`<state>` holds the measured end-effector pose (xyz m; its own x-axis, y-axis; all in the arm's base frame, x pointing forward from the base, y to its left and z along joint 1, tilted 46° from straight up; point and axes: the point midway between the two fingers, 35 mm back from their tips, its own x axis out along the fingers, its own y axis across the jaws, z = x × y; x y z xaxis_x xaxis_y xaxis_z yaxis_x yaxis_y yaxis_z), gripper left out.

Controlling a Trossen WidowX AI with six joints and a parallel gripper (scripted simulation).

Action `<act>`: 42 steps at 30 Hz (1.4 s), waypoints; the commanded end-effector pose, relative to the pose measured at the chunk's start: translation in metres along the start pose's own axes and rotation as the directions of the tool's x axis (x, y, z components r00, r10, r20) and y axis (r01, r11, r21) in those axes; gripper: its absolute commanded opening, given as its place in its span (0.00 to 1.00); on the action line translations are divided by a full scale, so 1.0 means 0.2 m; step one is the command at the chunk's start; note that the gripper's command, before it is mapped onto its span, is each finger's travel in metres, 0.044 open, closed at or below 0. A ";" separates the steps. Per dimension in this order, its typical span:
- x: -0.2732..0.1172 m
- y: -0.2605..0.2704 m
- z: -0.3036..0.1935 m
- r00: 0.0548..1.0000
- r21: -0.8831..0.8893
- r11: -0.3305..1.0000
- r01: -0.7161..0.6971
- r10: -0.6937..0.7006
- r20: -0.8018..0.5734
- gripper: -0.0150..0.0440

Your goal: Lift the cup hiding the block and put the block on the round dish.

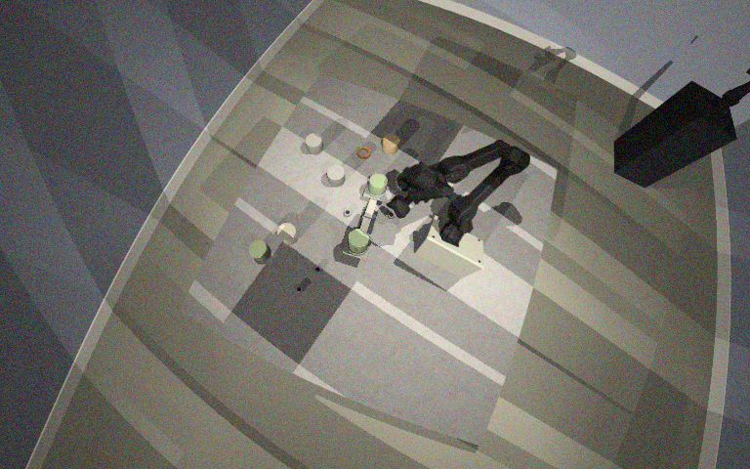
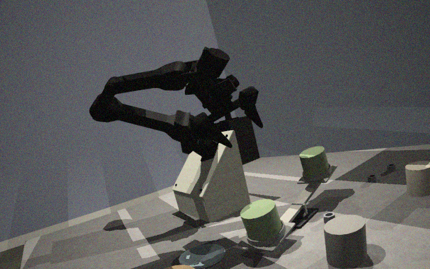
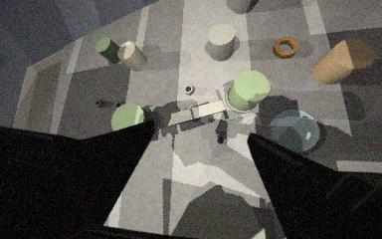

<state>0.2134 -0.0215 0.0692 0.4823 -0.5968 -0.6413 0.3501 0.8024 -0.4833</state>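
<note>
Two green cups stand on the ends of the balance (image 1: pixel 370 207) (image 3: pixel 209 109). The near cup (image 2: pixel 261 223) (image 1: pixel 377 184) (image 3: pixel 244 95) is beside the dish; the far cup (image 2: pixel 313 163) (image 1: pixel 358 240) (image 3: pixel 127 117) is at the other end. The beam seems slightly lower at the near cup, but this is hard to tell. No block is visible. The round bluish dish (image 2: pixel 202 255) (image 3: pixel 295 130) carries nothing visible; the arm hides it in the top view. My gripper (image 1: pixel 394 193) (image 2: pixel 246 136) (image 3: pixel 201 130) is wide open and empty, above the table, clear of both cups.
Pale cylinders (image 1: pixel 313 144) (image 1: pixel 335 175) stand beyond the balance. A tan cylinder (image 1: pixel 286 232) and a green cylinder (image 1: pixel 260 251) stand farther off. An orange ring (image 3: pixel 286 55) and an orange cylinder (image 1: pixel 390 144) (image 3: pixel 333 65) lie past the near cup. Small nuts are scattered around. Strong shadows cross the table.
</note>
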 end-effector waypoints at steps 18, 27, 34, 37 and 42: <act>-0.12 0.14 -0.12 0.990 -0.450 0.893 -0.008 0.069 0.121 1.00; -0.07 0.11 -0.02 0.999 -0.264 0.964 0.016 -0.006 0.035 1.00; -0.01 0.08 0.04 0.998 -0.153 0.988 0.033 -0.041 -0.049 1.00; 0.01 0.07 0.06 0.996 -0.100 0.994 0.049 -0.057 -0.075 1.00; 0.06 0.03 0.12 0.987 0.032 0.994 0.101 -0.096 -0.126 1.00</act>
<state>0.2331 -0.0156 0.0699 0.3850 -0.6521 -0.6532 0.3342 0.7581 -0.5599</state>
